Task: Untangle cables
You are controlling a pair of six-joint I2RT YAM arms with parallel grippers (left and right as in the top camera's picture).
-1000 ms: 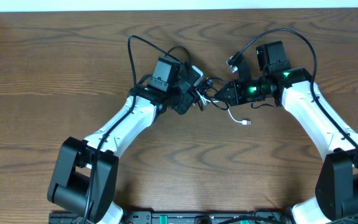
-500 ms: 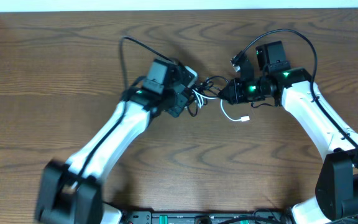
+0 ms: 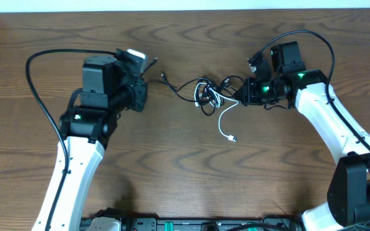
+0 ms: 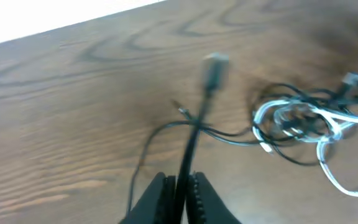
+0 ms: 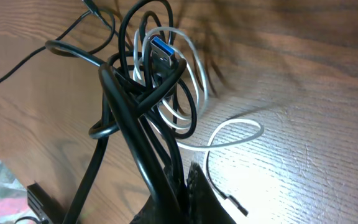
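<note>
The cables form a tangle (image 3: 207,94) of thin black cords and one white cord at mid table; it also shows in the left wrist view (image 4: 303,118). The white cord (image 3: 225,122) trails toward me and ends in a small plug. My left gripper (image 3: 144,82) stands left of the tangle, shut on a black cable (image 4: 194,124) whose plug end (image 4: 215,65) sticks out past the jaws (image 4: 180,186). My right gripper (image 3: 243,90) is at the tangle's right side. Its jaws (image 5: 182,193) are shut on several black cords (image 5: 135,124). A blue plug (image 5: 163,53) sits among the loops.
The wooden table (image 3: 185,167) runs to a white edge at the back. Thick black arm wires arc over both arms, one on the left (image 3: 34,83) and one on the right (image 3: 320,42). A thin black cord end (image 3: 163,76) lies between my left gripper and the tangle.
My left arm has swung far to the left, away from the tangle, with a black cable in its jaws. The tangle has stretched out leftward, and the white cord's plug has slid toward me.
</note>
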